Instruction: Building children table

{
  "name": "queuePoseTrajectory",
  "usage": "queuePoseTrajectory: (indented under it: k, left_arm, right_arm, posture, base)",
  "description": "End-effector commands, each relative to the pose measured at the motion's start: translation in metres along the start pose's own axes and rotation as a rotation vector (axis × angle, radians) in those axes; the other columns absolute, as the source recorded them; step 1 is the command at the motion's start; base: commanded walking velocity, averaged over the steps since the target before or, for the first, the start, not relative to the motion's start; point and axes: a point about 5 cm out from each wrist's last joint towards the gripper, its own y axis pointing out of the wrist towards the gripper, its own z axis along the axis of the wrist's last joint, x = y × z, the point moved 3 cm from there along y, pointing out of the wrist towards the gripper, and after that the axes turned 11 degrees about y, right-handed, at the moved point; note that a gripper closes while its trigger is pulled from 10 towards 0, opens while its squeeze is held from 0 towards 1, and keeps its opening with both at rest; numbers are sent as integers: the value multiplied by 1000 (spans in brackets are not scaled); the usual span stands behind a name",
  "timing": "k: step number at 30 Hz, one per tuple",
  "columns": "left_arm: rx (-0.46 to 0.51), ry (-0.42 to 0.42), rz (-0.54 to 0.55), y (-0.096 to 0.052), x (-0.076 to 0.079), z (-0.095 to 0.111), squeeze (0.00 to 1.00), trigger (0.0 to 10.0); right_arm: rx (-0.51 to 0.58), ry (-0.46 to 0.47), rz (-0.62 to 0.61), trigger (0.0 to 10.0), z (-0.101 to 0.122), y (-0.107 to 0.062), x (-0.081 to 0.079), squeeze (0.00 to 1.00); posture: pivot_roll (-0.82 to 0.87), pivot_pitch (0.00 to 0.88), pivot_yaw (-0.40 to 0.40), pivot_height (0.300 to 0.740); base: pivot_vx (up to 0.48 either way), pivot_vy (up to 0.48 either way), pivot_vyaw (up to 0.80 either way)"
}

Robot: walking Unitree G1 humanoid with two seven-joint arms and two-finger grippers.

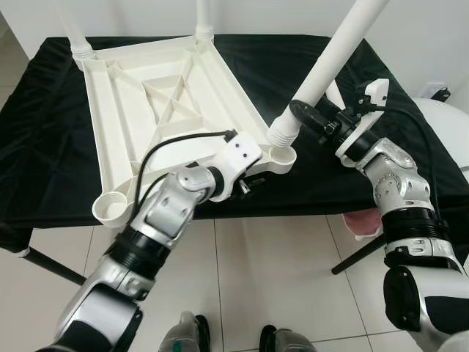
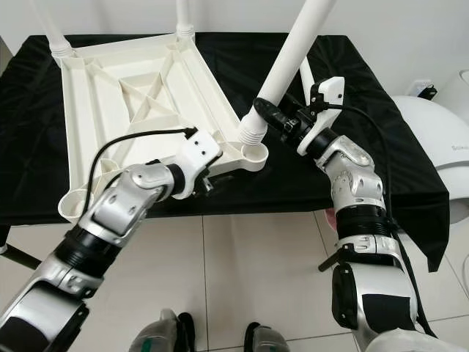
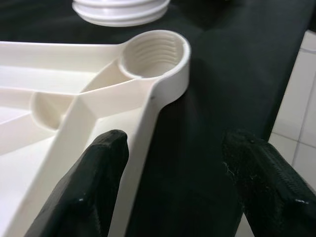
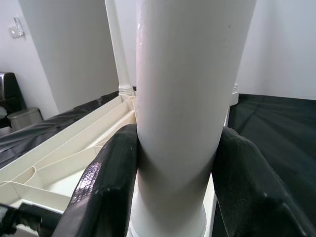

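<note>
White plastic tabletop [image 1: 157,110] lies upside down on black-clothed surface [image 1: 44,110]. Two legs already stand at tabletop's far corners. Right end effector [image 1: 311,117] clamped on white table leg [image 1: 333,62], threaded end just above near corner socket [image 1: 281,155] of tabletop, leg tilted. Left end effector [image 3: 180,182] fingers apart, one each side of tabletop rim near that socket, not squeezing. Leg looks light, stiff, smooth, maybe slippery; best hold low, near thread. Empty socket [image 1: 110,207] at tabletop's other near corner. Only writing readable: "Sok…" on white object at right.

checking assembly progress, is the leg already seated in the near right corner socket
No, the leg's threaded end hangs beside the open socket, held by the right pincer.
</note>
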Motion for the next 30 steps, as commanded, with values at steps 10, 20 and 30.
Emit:
queuePoseTrajectory:
  k: [10, 20, 30]
  left_arm:
    - [-44, 27, 102, 20, -11, -2, 0, 10000]
    - [-106, 32, 142, 25, -24, -17, 0, 10000]
    - [-160, -9, 187, 23, -37, -38, 0, 10000]
  right_arm:
    - [9, -5, -31, 10000, 0, -13, 2, 0]
    - [18, -7, -59, 10000, 2, -21, 3, 0]
    - [14, -11, -67, 10000, 2, -23, 2, 0]
  posture:
    - [-102, 163, 12, 740]
    - [-111, 162, 25, 740]
    - [-114, 156, 23, 740]
  base:
    - [0, 0, 0]
    - [0, 0, 0]
    - [0, 0, 0]
